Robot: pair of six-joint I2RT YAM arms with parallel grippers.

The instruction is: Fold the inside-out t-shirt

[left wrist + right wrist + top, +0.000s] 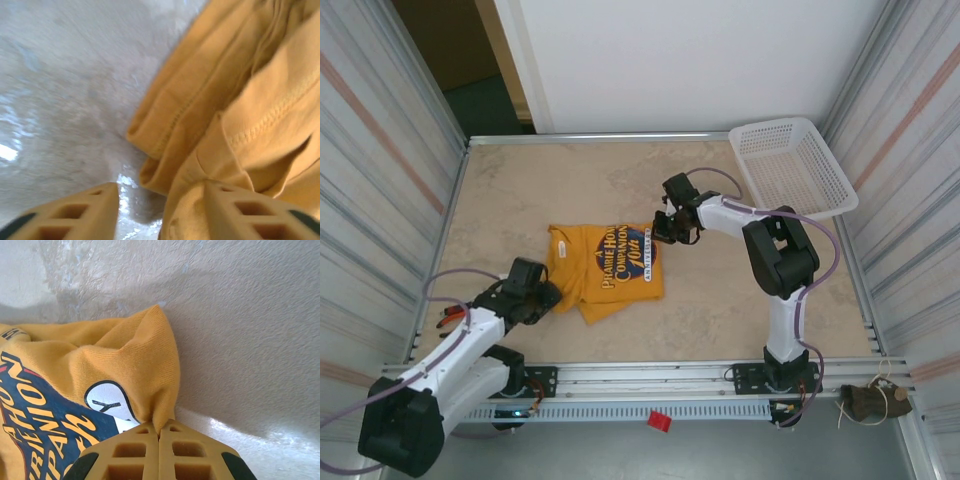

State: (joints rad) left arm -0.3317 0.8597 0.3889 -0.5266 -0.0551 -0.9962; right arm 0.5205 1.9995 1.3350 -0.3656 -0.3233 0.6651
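The mustard-yellow cotton t-shirt [605, 268] is lying bunched mid-frame on the table [520, 190], the right pincer [159, 432] pinching its right-hand corner and the left pincer [162, 200] hanging half-open over its lower-left hem, likely for spreading.

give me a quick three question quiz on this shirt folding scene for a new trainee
1. True or false: the right end effector is shut on an edge of the t-shirt.
2. Where does the white basket sit? A) far right corner of the table B) near left corner C) on the t-shirt
3. Fill in: the fingers of the left end effector stand ____.
Key: 1 true; 2 A; 3 apart
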